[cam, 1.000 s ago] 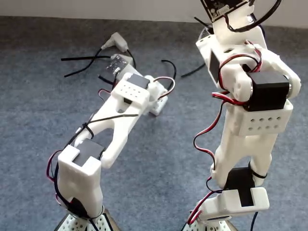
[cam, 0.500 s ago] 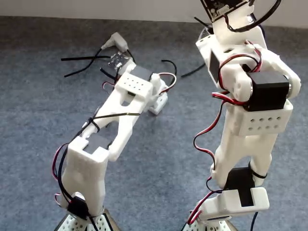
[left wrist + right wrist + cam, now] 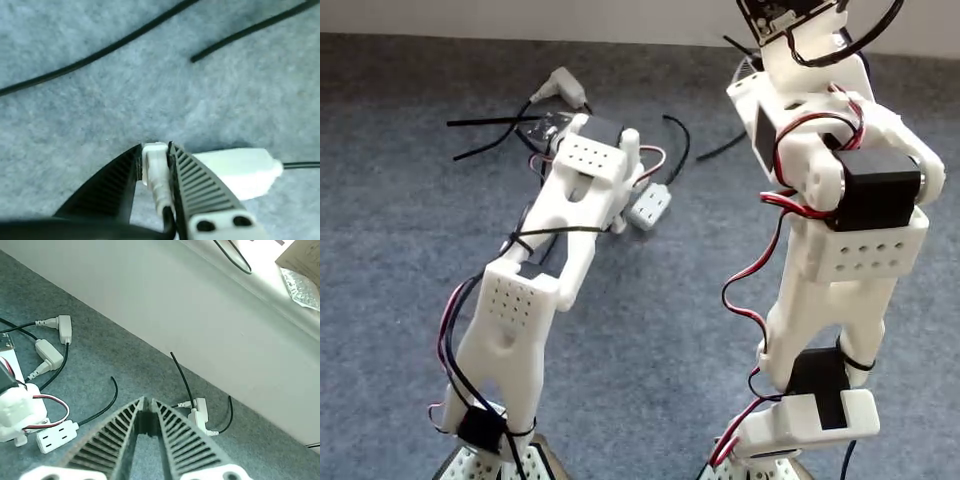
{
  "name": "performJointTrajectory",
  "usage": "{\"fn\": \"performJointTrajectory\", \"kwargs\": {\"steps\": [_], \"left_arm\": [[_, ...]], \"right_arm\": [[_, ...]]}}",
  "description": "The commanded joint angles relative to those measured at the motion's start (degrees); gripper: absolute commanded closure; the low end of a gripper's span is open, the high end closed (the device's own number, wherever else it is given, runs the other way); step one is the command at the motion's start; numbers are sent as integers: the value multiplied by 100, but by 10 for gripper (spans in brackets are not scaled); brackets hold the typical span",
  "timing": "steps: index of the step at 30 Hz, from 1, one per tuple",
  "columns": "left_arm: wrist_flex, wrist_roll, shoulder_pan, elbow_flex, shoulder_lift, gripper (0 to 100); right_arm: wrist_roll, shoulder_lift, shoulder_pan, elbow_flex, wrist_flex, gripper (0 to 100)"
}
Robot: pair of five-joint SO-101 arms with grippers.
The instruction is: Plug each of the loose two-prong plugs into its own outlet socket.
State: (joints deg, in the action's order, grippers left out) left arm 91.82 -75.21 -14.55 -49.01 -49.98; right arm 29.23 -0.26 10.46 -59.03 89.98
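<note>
My left gripper [image 3: 155,147] is shut on a small white two-prong plug [image 3: 154,167], low over the grey carpet. Beside one finger lies the white outlet socket [image 3: 235,170] with a thin black cord. In the high view the left arm [image 3: 590,165] stretches toward the back, and the white outlet socket [image 3: 650,207] lies on the carpet just to the right of its wrist. A loose white plug [image 3: 560,88] rests behind the arm. My right gripper [image 3: 148,401] hangs high and shut on nothing.
Black cords [image 3: 485,122] curl over the carpet at the back left. Two white plugs [image 3: 64,326] lie close together, and another [image 3: 200,412] sits near the white wall [image 3: 200,315]. The right arm [image 3: 840,200] stands tall on the right.
The left arm has stretched farther toward the back with the plug, uncovering the outlet socket beside its wrist. The right arm has stayed still.
</note>
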Motion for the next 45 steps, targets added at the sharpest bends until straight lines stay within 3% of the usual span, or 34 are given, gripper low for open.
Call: {"fn": "performJointTrajectory", "kwargs": {"steps": [1, 5, 12, 16, 25, 31, 40, 45], "left_arm": [[334, -18, 119, -593, 75, 994], [765, -9, 84, -1077, 163, 994], [677, 0, 84, -1244, 154, 994], [334, 0, 75, -1253, 154, 994], [70, 9, -277, -1279, -224, 994], [-79, 9, -251, -1279, -215, 994], [457, 9, -505, -1965, -48, 994], [273, 9, -541, -2062, -409, 994]], "right_arm": [[-18, -66, -31, -180, -57, 990], [-18, -57, -31, -180, -66, 990], [-9, -48, -154, -171, -84, 990], [79, -31, -752, -180, -180, 990], [1319, 488, -2791, 154, -391, 990], [475, 1015, -3890, 136, -1446, 990], [70, 1042, -3960, 136, -1640, 990], [70, 1024, -3837, 136, -1631, 990]]}}
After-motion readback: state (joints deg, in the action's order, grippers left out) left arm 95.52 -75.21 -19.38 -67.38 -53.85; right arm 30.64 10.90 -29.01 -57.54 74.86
